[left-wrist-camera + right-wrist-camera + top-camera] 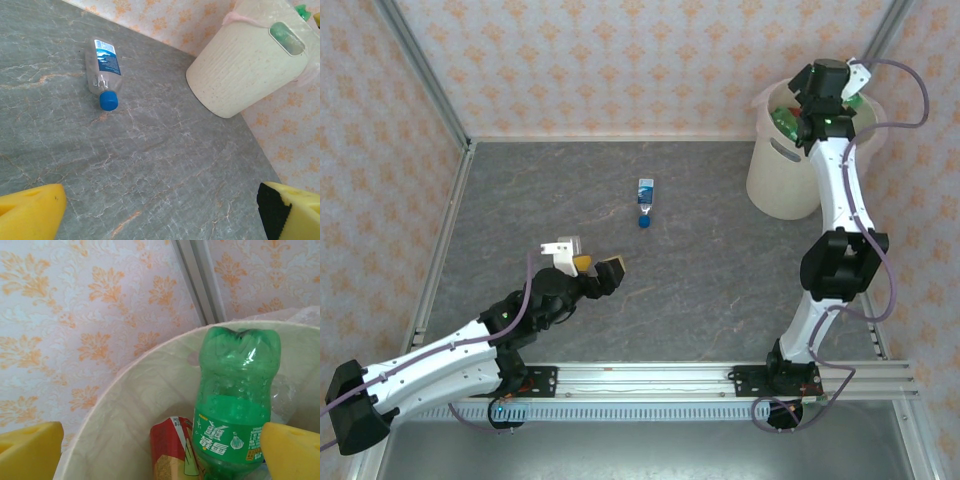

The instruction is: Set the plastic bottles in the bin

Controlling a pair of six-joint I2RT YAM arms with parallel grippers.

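Observation:
A clear plastic bottle (pixel 645 200) with a blue cap and a blue label lies on the grey table, beyond my left gripper (pixel 598 266). In the left wrist view that bottle (pixel 103 72) is at the upper left, and my left gripper (pixel 160 212) is open over bare table. My right gripper (pixel 812 112) hangs over the pale bin (pixel 782 185) at the far right. Its yellow fingers stand wide apart, open (pixel 160 452). A green bottle (pixel 235 400) sits inside the bin (pixel 125 385), close to the right finger, beside a red item (pixel 172 450).
The bin (pixel 240 70) stands against the patterned back wall, right of the clear bottle. A metal frame post (pixel 420 70) runs along the left side of the table (pixel 720 270). A rail (pixel 650 378) carries both arm bases at the near edge.

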